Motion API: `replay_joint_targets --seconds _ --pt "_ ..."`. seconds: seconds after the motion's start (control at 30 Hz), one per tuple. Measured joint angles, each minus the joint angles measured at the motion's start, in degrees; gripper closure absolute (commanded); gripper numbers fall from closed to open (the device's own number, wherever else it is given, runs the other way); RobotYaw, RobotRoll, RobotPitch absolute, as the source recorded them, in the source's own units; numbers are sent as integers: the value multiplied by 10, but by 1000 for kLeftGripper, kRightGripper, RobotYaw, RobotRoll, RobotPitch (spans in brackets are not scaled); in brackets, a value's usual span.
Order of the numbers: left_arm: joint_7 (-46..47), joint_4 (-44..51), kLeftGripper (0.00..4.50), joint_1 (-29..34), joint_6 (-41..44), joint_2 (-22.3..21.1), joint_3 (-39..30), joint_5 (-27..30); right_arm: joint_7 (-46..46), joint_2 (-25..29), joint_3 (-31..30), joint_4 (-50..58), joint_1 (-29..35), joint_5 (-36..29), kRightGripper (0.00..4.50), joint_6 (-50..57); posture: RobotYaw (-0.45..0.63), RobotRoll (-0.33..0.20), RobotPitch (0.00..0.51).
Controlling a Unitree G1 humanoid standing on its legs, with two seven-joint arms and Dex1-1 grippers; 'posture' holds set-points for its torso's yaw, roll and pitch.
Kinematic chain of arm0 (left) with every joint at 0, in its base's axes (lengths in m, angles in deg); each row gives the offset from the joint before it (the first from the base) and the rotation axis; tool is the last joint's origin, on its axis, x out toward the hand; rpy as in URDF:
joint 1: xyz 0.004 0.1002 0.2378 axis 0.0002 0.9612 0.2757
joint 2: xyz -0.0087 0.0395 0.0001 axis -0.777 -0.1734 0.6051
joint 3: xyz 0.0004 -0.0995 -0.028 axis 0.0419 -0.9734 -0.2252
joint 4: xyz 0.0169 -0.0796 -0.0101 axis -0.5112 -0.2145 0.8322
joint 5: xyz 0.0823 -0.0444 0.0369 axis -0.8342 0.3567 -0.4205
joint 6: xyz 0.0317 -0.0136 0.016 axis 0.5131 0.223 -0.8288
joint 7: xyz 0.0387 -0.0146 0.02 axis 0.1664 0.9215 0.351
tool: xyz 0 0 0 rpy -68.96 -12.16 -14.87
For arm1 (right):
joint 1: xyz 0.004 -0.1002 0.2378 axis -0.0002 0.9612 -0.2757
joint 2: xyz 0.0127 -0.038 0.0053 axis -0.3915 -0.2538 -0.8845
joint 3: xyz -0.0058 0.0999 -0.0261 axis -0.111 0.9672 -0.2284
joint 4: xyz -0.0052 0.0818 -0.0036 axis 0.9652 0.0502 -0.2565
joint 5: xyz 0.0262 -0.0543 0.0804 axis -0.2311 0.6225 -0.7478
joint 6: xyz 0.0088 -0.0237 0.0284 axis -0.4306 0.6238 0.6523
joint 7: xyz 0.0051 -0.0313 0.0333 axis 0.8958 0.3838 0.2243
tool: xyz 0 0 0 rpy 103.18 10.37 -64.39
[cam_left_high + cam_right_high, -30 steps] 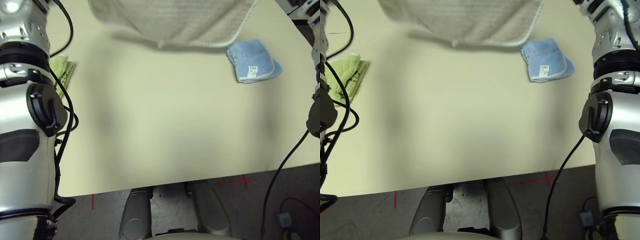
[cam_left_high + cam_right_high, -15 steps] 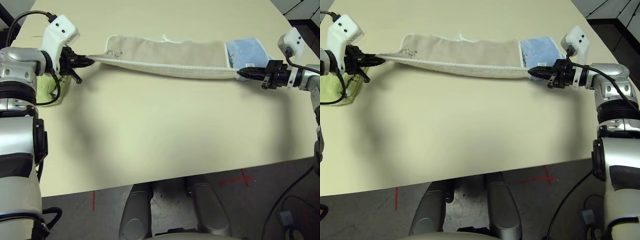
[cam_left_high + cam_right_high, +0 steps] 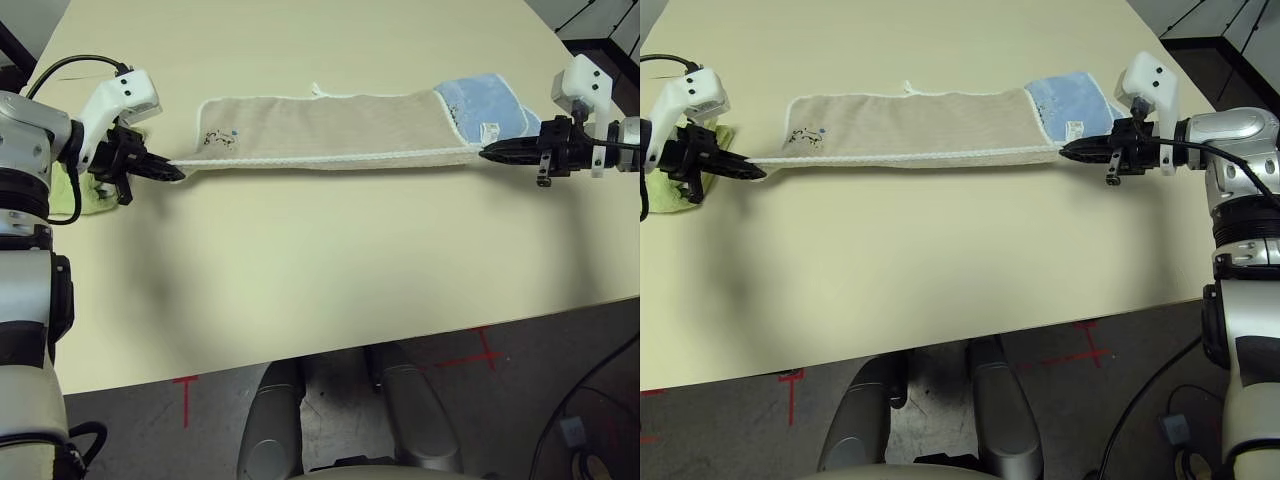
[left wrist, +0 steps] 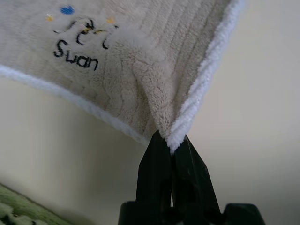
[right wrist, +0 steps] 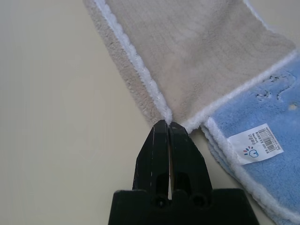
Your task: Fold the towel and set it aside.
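Towel (image 3: 330, 130) now lies partly on the table (image 3: 330, 270), its near edge held just above it, as a long, folded strip, stretched out between the two arms. One second ago it hung up in the air, away from the table; half a second ago it was low but sagged a little. The left gripper (image 3: 178, 174) is squeezed tight on the towel's left corner, close to the small dark logo (image 4: 77, 47). The right gripper (image 3: 486, 153) is squeezed tight on the towel's right corner. Both grippers have come down close to the table since the first picture. The towel's right end lies over part of the folded blue towel (image 3: 485, 100), which showed whole before. The green cloth (image 3: 675, 190) sits just left of the towel, behind the left gripper.
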State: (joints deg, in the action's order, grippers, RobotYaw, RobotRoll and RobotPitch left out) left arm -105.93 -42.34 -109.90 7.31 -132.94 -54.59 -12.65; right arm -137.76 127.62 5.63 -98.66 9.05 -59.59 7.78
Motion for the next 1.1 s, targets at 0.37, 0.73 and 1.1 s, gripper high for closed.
replay_joint_targets --seconds 0.37,0.73,1.1 --pt "-8 48 4467 8 -37 -68 150 81 -90 6 -27 -10 -15 15 4500 -18 -42 0 267" --pt "-8 176 4467 -34 -18 -177 363 253 -130 31 -69 -19 -40 21 4500 -72 -29 0 269" --pt "-8 223 4467 -46 -8 -212 496 365 -130 86 -190 17 -18 -62 4500 -104 -37 0 271"
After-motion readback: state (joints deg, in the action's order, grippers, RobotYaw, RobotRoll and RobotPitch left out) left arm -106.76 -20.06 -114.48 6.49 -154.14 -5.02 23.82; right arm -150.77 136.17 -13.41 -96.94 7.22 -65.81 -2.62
